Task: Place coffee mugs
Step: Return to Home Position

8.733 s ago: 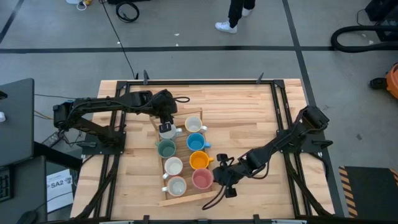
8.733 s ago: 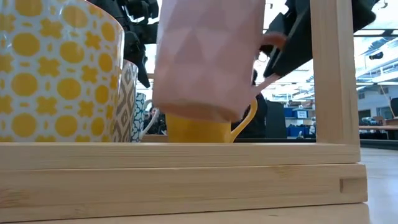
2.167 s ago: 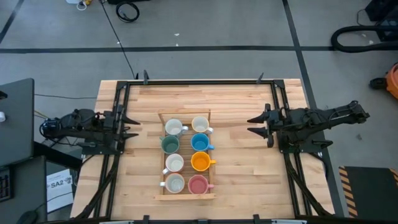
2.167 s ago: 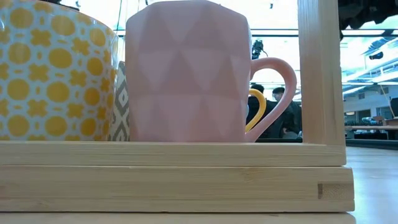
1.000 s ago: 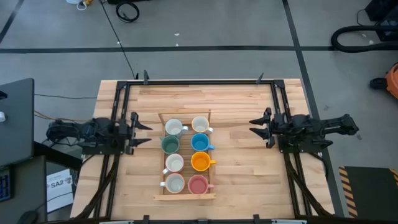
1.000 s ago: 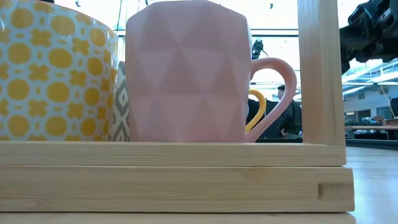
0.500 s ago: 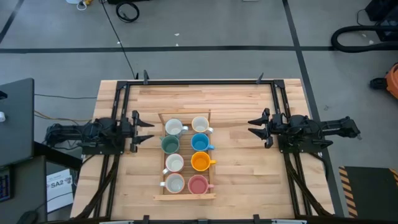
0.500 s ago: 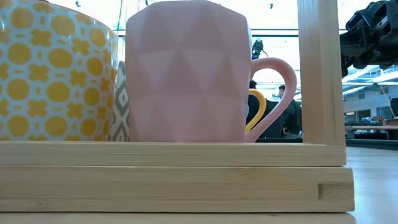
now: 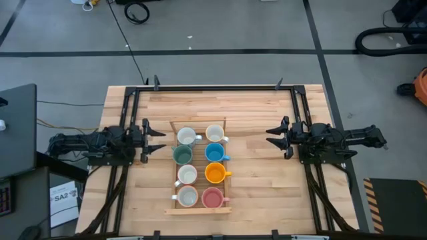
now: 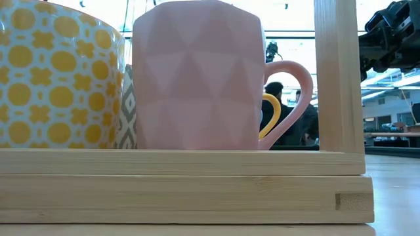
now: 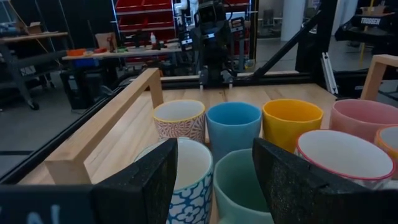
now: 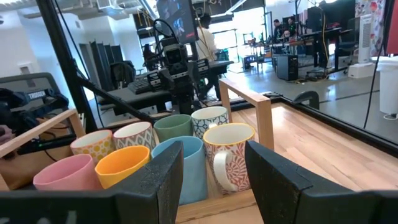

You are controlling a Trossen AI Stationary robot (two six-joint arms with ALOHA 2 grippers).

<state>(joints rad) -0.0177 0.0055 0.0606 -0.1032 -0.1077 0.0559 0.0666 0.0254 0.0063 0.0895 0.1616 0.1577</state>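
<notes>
Eight coffee mugs stand upright on their bases in two rows inside a wooden tray (image 9: 200, 211) at the table's middle. One row is white (image 9: 186, 137), teal (image 9: 181, 155), white (image 9: 186, 175), white (image 9: 188, 197). The other is white (image 9: 214, 133), blue (image 9: 213, 152), orange (image 9: 214, 173), pink (image 9: 213, 197). My left gripper (image 9: 157, 139) hovers open at the tray's left, pointing level at the mugs. My right gripper (image 9: 272, 137) hovers open at the tray's right, also level. Neither touches a mug. The left wrist view shows the gripper (image 11: 214, 180) before the teal mug (image 11: 242, 180).
The low view looks across the tray's near rail (image 10: 184, 183) at the pink mug (image 10: 197, 78) and a yellow-patterned mug (image 10: 59, 78). Black frame rails (image 9: 213, 87) run round the table. Bare wood lies between the tray and each arm. People stand far off in the room.
My left gripper has drawn back from the far mugs to the tray's left and now points straight at the tray, opened wider. The right arm has let go of the pink mug and drawn back to the tray's right.
</notes>
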